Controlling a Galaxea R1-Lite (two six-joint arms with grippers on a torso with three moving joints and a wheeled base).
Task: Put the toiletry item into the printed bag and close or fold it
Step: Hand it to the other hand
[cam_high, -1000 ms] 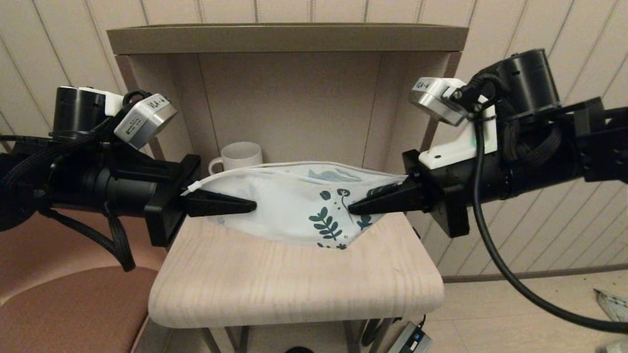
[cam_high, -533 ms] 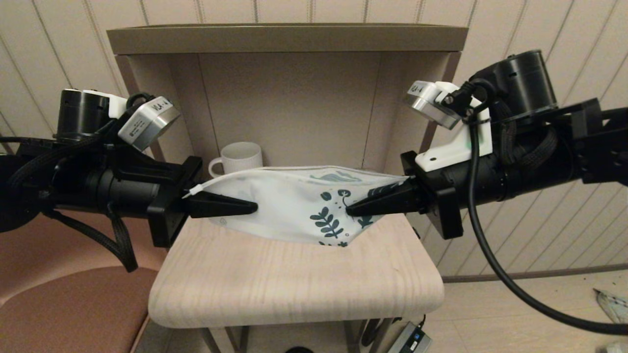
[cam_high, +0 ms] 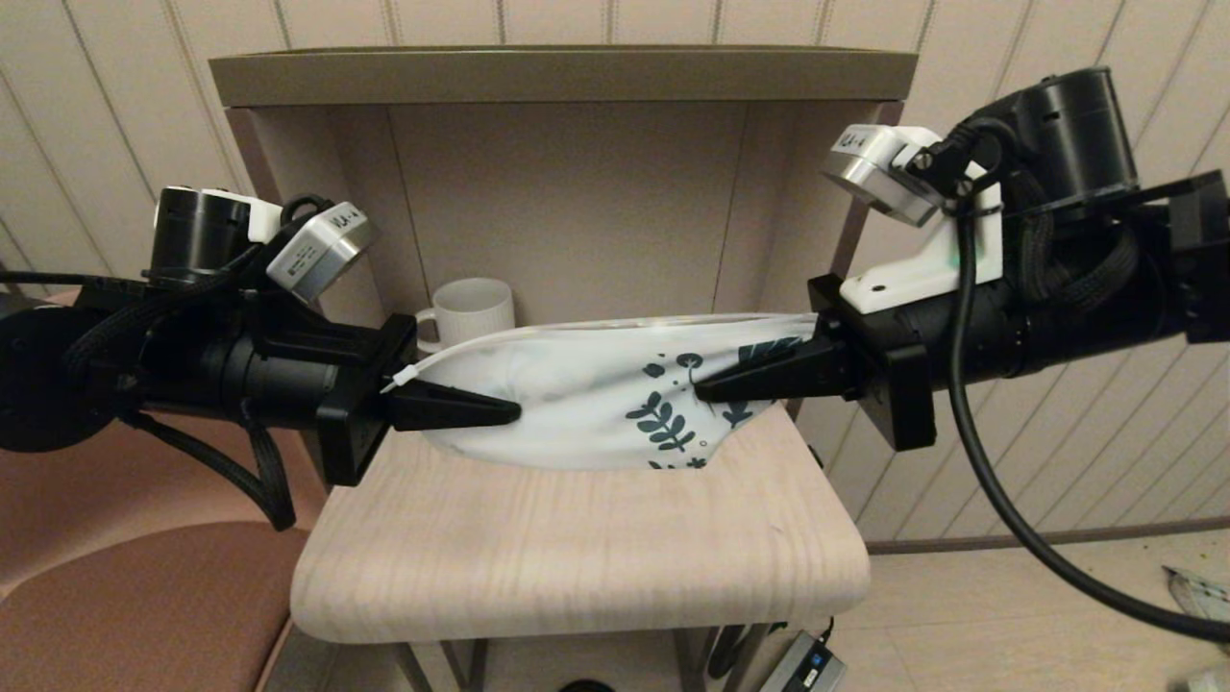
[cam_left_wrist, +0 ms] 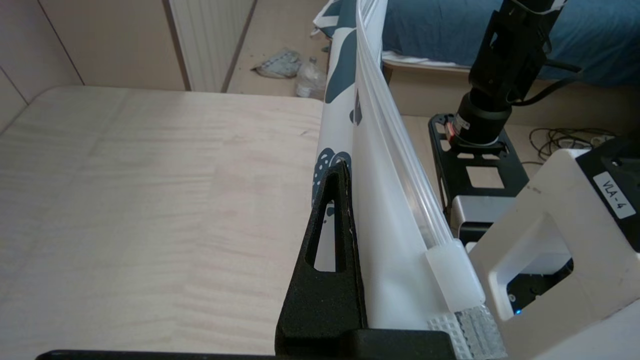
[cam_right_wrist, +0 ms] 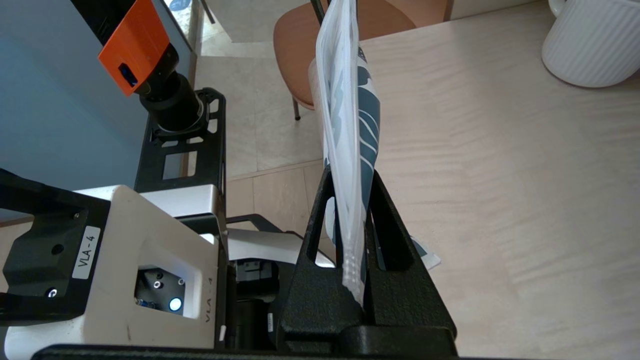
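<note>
Bag [cam_high: 596, 394] hangs between both grippers above the surface [cam_high: 577, 557] — left gripper [cam_high: 456, 408] and right gripper [cam_high: 759, 377] each pinch an end, jaws pressed on thin film. Looks light, floppy, slippery; best gripped near the zip edge. Tube isn't visible.

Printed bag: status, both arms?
Left gripper and right gripper both shut on white leaf-printed soft bag, stretched between them above pale wooden table. Toiletry tube not visible. White ribbed mug behind, clear.

Pale wooden table [cam_high: 577, 567] bears a white ribbed mug [cam_high: 471, 309]
</note>
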